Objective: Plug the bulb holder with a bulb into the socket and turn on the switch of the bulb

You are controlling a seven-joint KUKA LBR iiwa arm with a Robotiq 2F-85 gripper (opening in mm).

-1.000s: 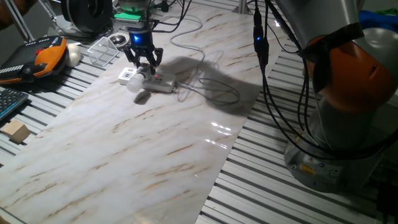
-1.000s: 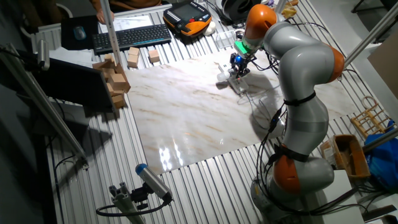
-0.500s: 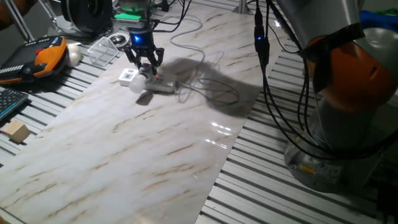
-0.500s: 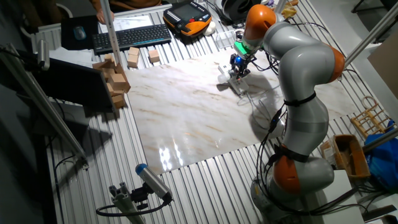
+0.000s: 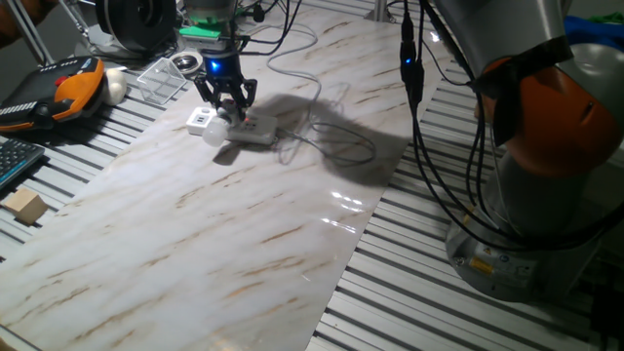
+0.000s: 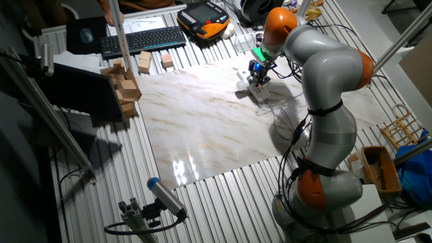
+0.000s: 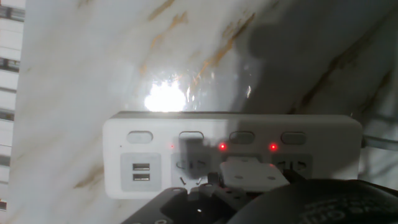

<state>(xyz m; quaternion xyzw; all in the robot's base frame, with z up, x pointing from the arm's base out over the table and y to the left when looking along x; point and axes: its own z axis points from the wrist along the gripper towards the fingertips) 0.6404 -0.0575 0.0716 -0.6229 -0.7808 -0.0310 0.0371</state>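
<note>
Right now my gripper hangs low over the power strip, fingers narrow and pointing down. I cannot tell whether they pinch anything. In the hand view a white block sits over an outlet between the fingers, which I take for the bulb holder.

From the fixed view, the bulb holder and its bulb appear to be between my fingers at the strip, the bulb jutting out past its edge near the end farthest from its cable.

My worries:
- The strip lies loose on smooth marble, so a downward or sideways push could skate it away.
- Fingers this close to the strip could snag its edge and drag it when I lift.
- The bulb juts out to the side, so a nudge to it could twist the holder out of line.
</note>
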